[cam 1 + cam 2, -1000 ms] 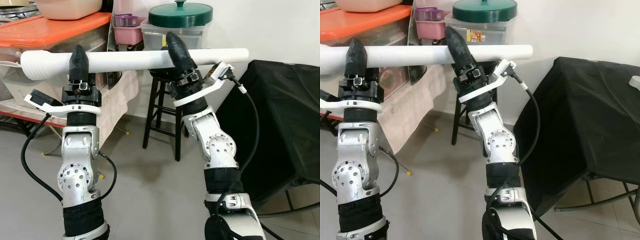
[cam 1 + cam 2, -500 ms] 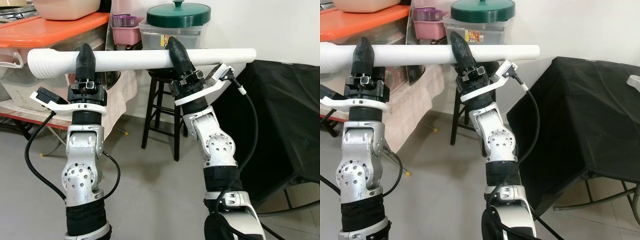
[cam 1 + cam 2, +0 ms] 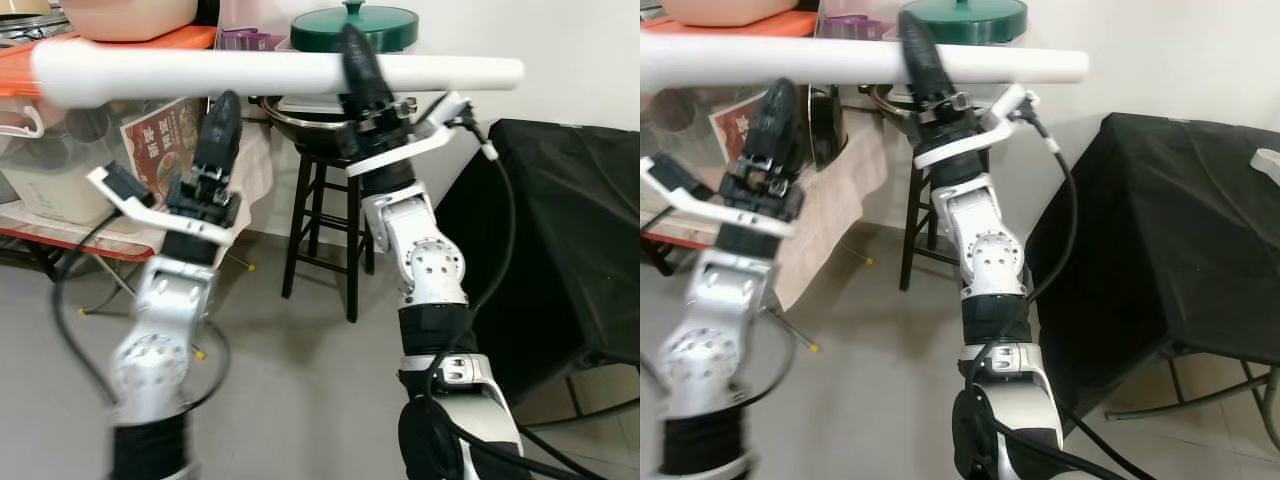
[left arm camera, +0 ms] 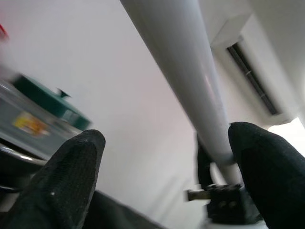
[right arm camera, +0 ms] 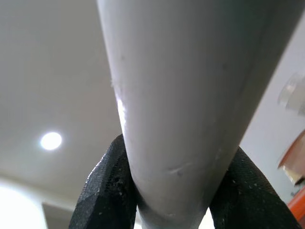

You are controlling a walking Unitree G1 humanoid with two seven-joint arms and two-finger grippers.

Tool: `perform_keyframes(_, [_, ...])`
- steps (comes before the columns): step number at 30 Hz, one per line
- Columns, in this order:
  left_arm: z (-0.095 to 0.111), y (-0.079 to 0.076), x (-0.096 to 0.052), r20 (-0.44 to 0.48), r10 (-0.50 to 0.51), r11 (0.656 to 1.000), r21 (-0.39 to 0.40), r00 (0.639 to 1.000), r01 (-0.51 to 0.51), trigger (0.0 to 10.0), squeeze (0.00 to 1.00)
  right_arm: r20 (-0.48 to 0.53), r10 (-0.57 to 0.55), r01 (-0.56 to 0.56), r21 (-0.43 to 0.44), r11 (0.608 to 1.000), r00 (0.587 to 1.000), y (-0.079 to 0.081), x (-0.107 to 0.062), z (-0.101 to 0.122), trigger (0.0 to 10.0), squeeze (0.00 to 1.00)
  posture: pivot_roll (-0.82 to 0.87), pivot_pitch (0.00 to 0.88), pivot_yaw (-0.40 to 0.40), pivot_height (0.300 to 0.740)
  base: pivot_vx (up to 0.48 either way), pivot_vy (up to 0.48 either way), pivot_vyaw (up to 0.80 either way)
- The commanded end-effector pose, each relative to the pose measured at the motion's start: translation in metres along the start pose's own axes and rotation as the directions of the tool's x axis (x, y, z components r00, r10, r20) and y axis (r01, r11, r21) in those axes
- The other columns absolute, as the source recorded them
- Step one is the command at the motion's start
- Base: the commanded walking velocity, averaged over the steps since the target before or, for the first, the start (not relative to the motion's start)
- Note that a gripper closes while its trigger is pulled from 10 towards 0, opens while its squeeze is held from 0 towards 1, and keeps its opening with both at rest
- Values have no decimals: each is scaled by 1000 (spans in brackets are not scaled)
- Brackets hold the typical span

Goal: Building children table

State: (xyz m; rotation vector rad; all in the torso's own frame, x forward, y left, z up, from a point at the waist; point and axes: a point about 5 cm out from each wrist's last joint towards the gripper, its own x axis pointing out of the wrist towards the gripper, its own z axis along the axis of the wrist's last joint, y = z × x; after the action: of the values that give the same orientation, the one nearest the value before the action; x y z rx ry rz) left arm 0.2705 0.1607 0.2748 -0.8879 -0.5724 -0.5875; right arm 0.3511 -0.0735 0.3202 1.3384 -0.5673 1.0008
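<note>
1. The right gripper (image 3: 358, 62) clamps its fingers (image 5: 107, 188) around the white tube (image 3: 270, 72), holding it level and high across the scene.
2. The left gripper (image 3: 218, 135) hangs below the tube's left part, apart from it, its fingers (image 4: 71, 176) spread wide with nothing between them.
3. Farther back, a stool (image 3: 322, 215) carries a green-lidded container (image 3: 355, 25); a black-draped table (image 3: 570, 230) sits to the right.

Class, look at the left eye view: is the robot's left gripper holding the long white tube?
No: the left gripper hangs below the long white tube, which the right gripper alone clamps.
</note>
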Motion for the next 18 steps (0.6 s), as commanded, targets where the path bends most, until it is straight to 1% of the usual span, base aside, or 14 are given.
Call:
perform_keyframes(1, [1,-5,-4,-51,-49,995,90,997,53,10000,1000,9,39,-39,-3,999,999,7,9,1,0,0,60,0,-7,740,0,0,0])
perform_keyframes(2, [1,-5,-4,-51,-49,995,90,997,53,10000,1000,9,39,-39,-3,999,999,7,9,1,0,0,60,0,-7,740,0,0,0])
perform_keyframes(3, [12,-3,-14,-173,-52,935,338,984,108,10000,1000,4,51,-51,-63,997,999,9,11,11,0,0,65,0,-16,740,0,0,0])
perform_keyframes(5, [16,-2,-17,-218,-45,894,426,975,137,10000,1000,-1,55,-54,-87,995,999,10,12,15,0,0,65,0,-16,740,0,0,0])
perform_keyframes(6, [20,-2,-17,-290,-26,803,564,957,193,10000,1000,-26,47,-51,-155,987,999,10,12,19,0,0,64,0,-15,740,0,0,0])
perform_keyframes(7, [25,-4,-14,-369,6,639,716,929,280,10000,1000,-70,26,-43,-259,965,997,8,12,24,0,0,74,0,-22,740,0,0,0])
perform_keyframes(8, [25,-4,-14,-369,6,639,716,929,280,10000,1000,-70,26,-43,-259,965,997,8,12,24,0,0,74,0,-22,740,0,0,0])
perform_keyframes(9, [27,-5,-12,-388,15,575,757,922,309,10000,1000,-86,15,-40,-296,954,996,7,12,26,0,0,74,0,-22,740,0,0,0])
perform_keyframes(10, [29,-8,-7,-414,25,481,803,910,352,10000,1000,-135,-7,-45,-376,926,991,6,13,27,0,0,74,0,-23,740,0,0,0])
perform_keyframes(11, [29,-13,-1,-490,38,289,840,871,460,10000,1000,-251,-47,-92,-518,850,967,5,14,22,0,0,64,0,-18,740,0,0,0])
perform_keyframes(12, [29,-13,-1,-490,38,289,840,871,460,10000,1000,-251,-47,-92,-518,850,967,5,14,22,0,0,64,0,-18,740,0,0,0])
perform_keyframes(14, [26,-19,7,-585,68,40,811,808,583,10000,1000,-421,-130,-214,-674,707,898,2,11,12,0,0,56,0,-13,740,0,0,0])
perform_keyframes(15, [22,-22,9,-620,64,-11,783,782,622,10000,1000,-486,-166,-277,-710,648,858,0,8,8,0,0,55,0,-13,740,0,0,0])
perform_keyframes(18, [19,-25,11,-648,58,-39,758,759,651,10000,1000,-536,-196,-330,-727,602,821,-2,4,5,0,0,55,0,-13,740,0,0,0])
